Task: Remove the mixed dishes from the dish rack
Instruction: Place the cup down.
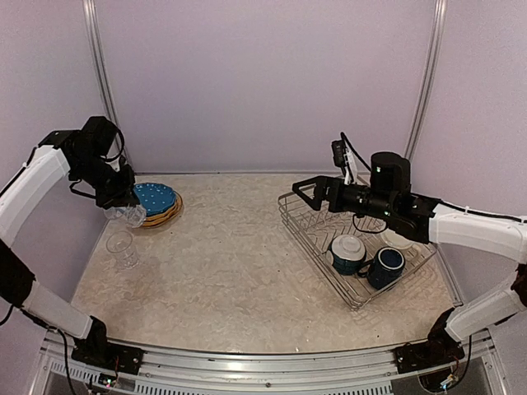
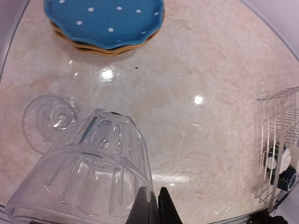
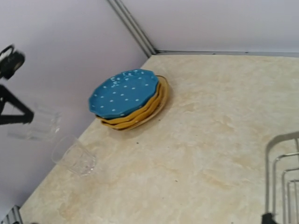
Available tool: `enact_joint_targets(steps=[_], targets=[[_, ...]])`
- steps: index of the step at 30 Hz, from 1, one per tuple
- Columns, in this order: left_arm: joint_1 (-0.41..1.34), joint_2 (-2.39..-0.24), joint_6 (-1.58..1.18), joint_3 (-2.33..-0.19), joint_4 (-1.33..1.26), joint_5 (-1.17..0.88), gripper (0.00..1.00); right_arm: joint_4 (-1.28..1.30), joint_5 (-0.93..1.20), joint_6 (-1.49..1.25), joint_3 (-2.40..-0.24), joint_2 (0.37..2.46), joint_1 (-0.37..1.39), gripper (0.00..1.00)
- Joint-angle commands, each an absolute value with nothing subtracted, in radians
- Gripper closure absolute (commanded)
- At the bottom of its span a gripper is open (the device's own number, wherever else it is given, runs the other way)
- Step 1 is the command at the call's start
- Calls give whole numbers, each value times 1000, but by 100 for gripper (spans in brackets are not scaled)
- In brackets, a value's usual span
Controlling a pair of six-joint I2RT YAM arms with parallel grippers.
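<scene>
- Left gripper (image 2: 153, 208): your fingers are closed on the rim of a clear glass (image 2: 88, 172), which hangs tilted above the table (image 1: 230, 271).
- Right gripper (image 1: 309, 196): jaws apart and empty, over the far end of the dish rack (image 1: 306, 224).
- Second clear glass (image 1: 122, 247): stands on the table near the plates.
- Blue white-dotted plate (image 3: 124, 93): lies on top of the orange plates (image 3: 133, 120).
- In the rack: teal mug (image 1: 348, 253) and navy mug (image 1: 384, 267), side by side.
- Room: beige marbled tabletop, pale lilac walls (image 1: 263, 82).
</scene>
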State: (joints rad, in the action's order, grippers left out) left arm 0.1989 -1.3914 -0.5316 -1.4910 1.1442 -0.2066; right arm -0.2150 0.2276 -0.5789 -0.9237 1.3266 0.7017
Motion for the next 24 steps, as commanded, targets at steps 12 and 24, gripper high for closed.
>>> enact_joint_targets(steps=[12,24], targets=[[121,-1510,-467,-1401,1256,170,100,-55,143,-549,-896,1243,696,0],[112,-1545,-488,-1377,1211,126,100,-58,133,-579,-873,1218,696,0]])
